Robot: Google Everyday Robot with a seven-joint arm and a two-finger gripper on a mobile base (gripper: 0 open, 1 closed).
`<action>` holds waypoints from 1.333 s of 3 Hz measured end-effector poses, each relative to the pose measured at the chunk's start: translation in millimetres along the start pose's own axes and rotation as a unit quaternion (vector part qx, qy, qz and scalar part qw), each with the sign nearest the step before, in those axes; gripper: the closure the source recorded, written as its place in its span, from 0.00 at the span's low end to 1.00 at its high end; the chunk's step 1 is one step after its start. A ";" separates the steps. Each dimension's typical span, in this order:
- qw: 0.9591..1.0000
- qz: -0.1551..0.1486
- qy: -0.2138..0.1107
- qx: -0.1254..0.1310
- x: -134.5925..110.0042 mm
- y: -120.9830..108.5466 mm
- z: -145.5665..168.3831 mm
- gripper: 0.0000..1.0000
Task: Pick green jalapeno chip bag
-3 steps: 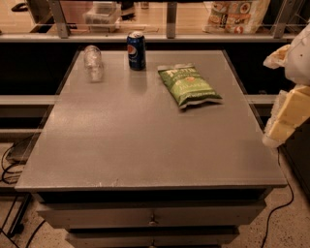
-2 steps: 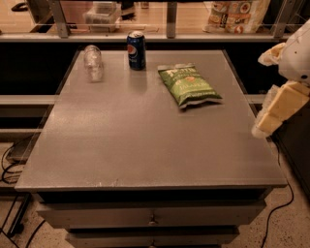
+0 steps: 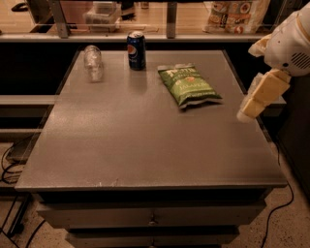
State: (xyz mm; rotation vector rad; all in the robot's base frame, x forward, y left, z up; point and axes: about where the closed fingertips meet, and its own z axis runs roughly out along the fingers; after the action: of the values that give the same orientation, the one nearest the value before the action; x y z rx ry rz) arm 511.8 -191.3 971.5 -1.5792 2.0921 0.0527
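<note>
Jaws are fully open on the gripper (image 3: 248, 111), hanging at the frame's right edge in the approach step, apart from the green jalapeno chip bag (image 3: 189, 85) lying flat upper centre on the table (image 3: 135, 140); next it likely needs to swing left and descend over the bag.

Office snack area, grey counter (image 3: 145, 145) over drawers (image 3: 150, 215), glass-fronted shelf (image 3: 145, 35) of snack bags (image 3: 233, 14) behind, gripper (image 3: 252, 104) at right edge.

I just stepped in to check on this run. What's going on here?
A one-arm robot is after the green jalapeno chip bag, which lies flat and untouched on the grey table. Its claw hangs by the table's right edge, to the right of the bag and apart from it. Farther back, a blue soda can stands and a clear bottle lies.
</note>
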 end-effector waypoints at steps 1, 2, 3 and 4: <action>1.000 0.009 -0.018 -0.005 -3.2 -4.8 5.0 0.00; 0.999 0.016 -0.052 -0.001 -22.4 -22.2 19.5 0.00; 0.996 0.020 -0.082 -0.012 -41.1 -38.1 45.2 0.00; 0.994 0.022 -0.102 -0.018 -57.1 -48.4 72.3 0.00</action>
State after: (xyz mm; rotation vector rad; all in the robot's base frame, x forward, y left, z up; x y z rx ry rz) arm 593.7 -132.3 945.7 -1.4806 1.9756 0.2574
